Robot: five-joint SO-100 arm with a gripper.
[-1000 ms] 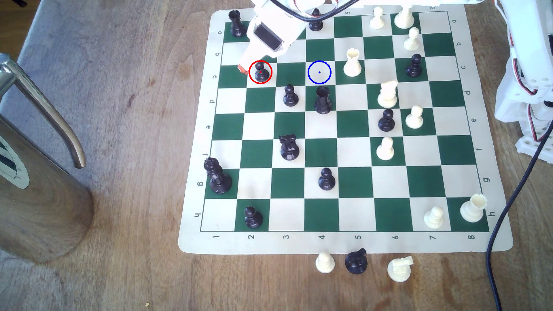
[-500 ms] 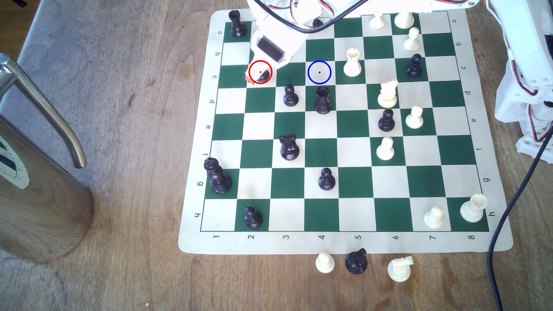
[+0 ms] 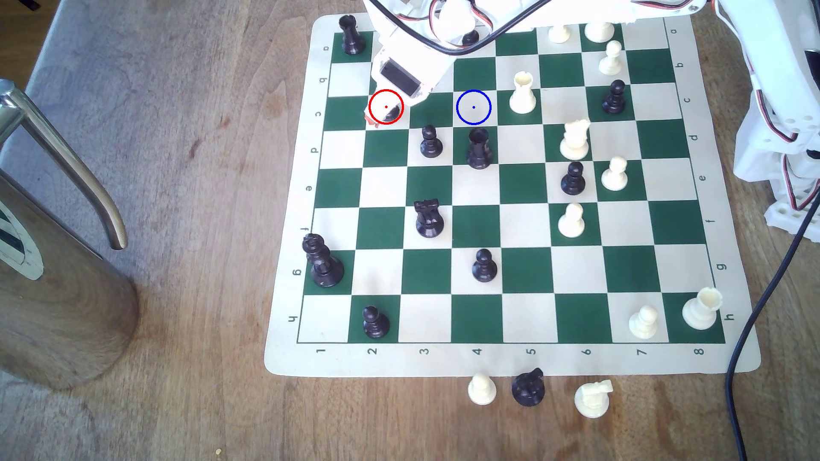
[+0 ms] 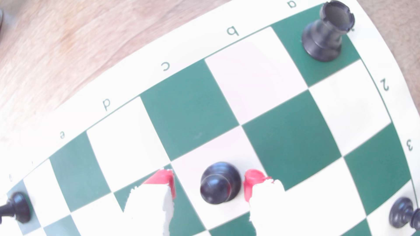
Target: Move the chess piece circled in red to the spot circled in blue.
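Both pincer (image 4: 209, 186) tips astride pawn (image 4: 219, 182)

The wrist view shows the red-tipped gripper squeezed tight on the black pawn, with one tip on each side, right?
Not quite. In the wrist view the gripper is open: its red fingertips sit one on each side of the black pawn, with a gap on both sides.

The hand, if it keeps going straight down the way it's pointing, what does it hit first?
Most likely the board square under the black pawn. The hand is open, with its red-tipped fingers on either side of the pawn, gaps showing. Height above the board is unclear.
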